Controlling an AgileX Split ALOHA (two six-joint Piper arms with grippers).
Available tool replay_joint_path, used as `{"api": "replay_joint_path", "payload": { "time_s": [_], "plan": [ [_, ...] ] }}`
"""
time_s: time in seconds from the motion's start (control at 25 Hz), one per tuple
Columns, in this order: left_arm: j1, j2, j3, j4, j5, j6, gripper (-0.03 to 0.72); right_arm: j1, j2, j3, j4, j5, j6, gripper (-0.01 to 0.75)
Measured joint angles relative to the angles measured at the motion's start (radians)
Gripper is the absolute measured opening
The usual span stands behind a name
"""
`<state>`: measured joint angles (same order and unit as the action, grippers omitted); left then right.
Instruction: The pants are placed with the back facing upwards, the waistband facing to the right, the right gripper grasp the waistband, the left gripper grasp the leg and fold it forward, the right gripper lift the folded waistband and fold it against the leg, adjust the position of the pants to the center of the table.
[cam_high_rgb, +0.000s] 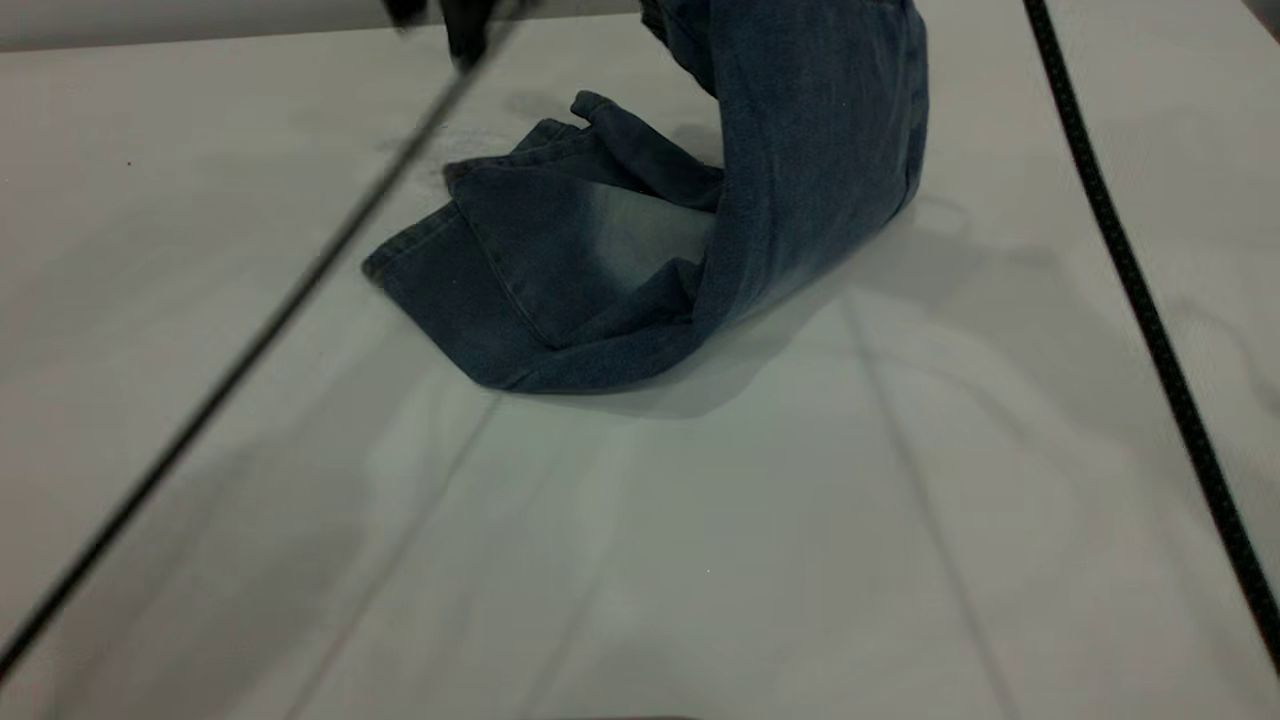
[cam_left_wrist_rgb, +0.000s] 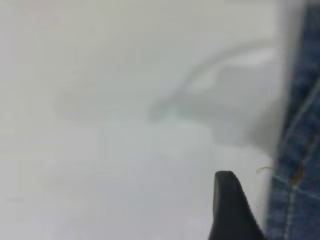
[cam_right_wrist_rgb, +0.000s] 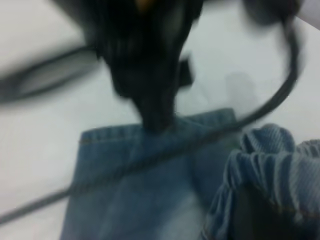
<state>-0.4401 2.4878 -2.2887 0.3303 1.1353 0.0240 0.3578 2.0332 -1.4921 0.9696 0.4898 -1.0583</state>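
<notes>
The blue denim pants (cam_high_rgb: 600, 250) lie partly on the white table (cam_high_rgb: 700, 550). Their right part is lifted and hangs as a tall fold (cam_high_rgb: 820, 150) from above the exterior view's top edge. In the right wrist view the ruffled waistband (cam_right_wrist_rgb: 272, 155) is bunched over my right gripper (cam_right_wrist_rgb: 265, 210), which is shut on it. The right gripper itself is out of the exterior view. My left gripper (cam_high_rgb: 455, 25) hovers at the far edge, left of the pants. The right wrist view places the left gripper (cam_right_wrist_rgb: 150, 75) just above a leg hem (cam_right_wrist_rgb: 150, 132). The player print is hidden.
A thin black cable (cam_high_rgb: 250, 340) crosses the left of the exterior view diagonally. A thick braided black cable (cam_high_rgb: 1150, 330) runs down the right side. In the left wrist view a strip of denim (cam_left_wrist_rgb: 300, 150) lies beside bare table (cam_left_wrist_rgb: 100, 125).
</notes>
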Motion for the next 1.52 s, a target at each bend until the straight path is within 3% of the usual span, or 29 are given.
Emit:
{"api": "replay_joint_path", "payload": {
  "time_s": [0.2,0.6,0.8,0.92,1.08,1.16,1.24,1.4,1.52],
  "plan": [
    [0.005,-0.057,-0.084,0.004,0.029,-0.016,0.379,0.068,0.0,0.0,0.075,-0.039,-0.072,0.083],
    [0.005,-0.065,-0.184,0.003,0.037,-0.016,0.379,0.19,0.138,0.0,0.346,-0.248,-0.286,0.083],
    [0.005,-0.065,-0.184,0.003,0.037,-0.017,0.379,0.21,0.199,0.0,0.632,-0.205,-0.423,0.109],
    [0.005,-0.065,-0.184,0.003,0.037,-0.017,0.379,0.21,0.211,0.0,0.74,-0.098,-0.444,0.205],
    [0.005,-0.065,-0.184,0.003,0.037,-0.024,0.379,0.21,0.211,0.0,0.801,0.032,-0.428,0.445],
    [0.005,-0.065,-0.184,0.003,0.037,-0.024,0.379,0.21,0.211,0.0,0.795,0.061,-0.405,0.559],
    [0.005,-0.065,-0.184,0.003,0.037,-0.018,0.379,0.202,0.21,0.0,0.751,0.064,-0.369,0.623],
    [0.005,-0.065,-0.184,-0.012,0.037,0.014,0.379,0.137,0.192,0.0,0.578,0.056,-0.231,0.634],
    [0.005,-0.066,-0.186,-0.102,0.037,0.086,0.379,0.031,0.168,-0.001,0.402,0.054,-0.071,0.603]
  ]
}}
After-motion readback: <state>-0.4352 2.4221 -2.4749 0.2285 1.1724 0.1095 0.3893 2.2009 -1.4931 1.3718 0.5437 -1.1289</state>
